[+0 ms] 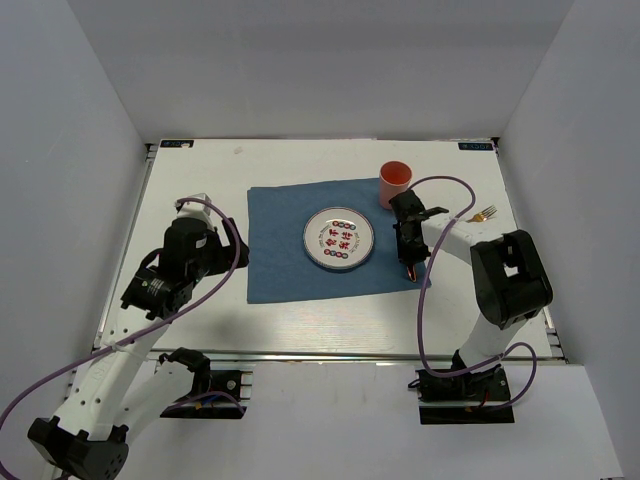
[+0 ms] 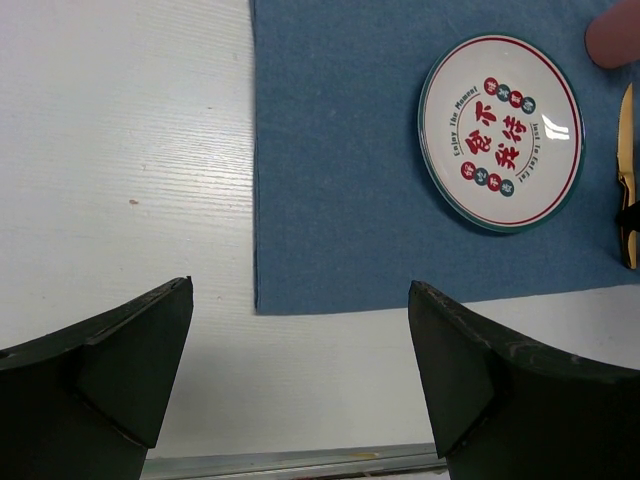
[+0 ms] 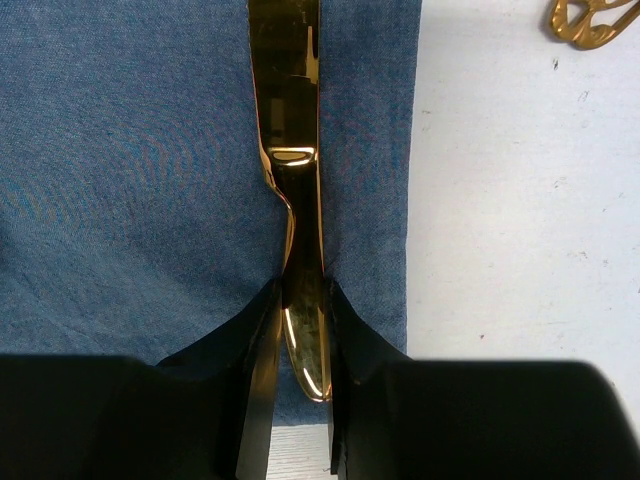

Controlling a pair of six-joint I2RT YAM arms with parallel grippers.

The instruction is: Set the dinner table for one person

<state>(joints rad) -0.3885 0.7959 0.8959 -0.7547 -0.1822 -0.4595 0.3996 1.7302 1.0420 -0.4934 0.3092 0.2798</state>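
The white dinner table (image 1: pixel 300 320) carries a blue placemat (image 1: pixel 285 250) with a printed plate (image 1: pixel 340 240) at its middle. My right gripper (image 1: pixel 409 258) is shut on the handle of a gold knife (image 3: pixel 290 100), which lies along the placemat's (image 3: pixel 120 150) right edge, blade pointing away from the gripper (image 3: pixel 300 290). A pink cup (image 1: pixel 394 182) stands at the placemat's far right corner. A gold fork (image 1: pixel 484 213) lies on the bare table (image 3: pixel 520 250) to the right. My left gripper (image 1: pixel 228 250) hangs open and empty left of the placemat (image 2: pixel 340 180).
A metal rail (image 2: pixel 300 462) runs along the table's near edge. In the left wrist view the plate (image 2: pixel 500 130), cup (image 2: pixel 615 35) and knife (image 2: pixel 626 180) sit at the right. White walls enclose the table on three sides.
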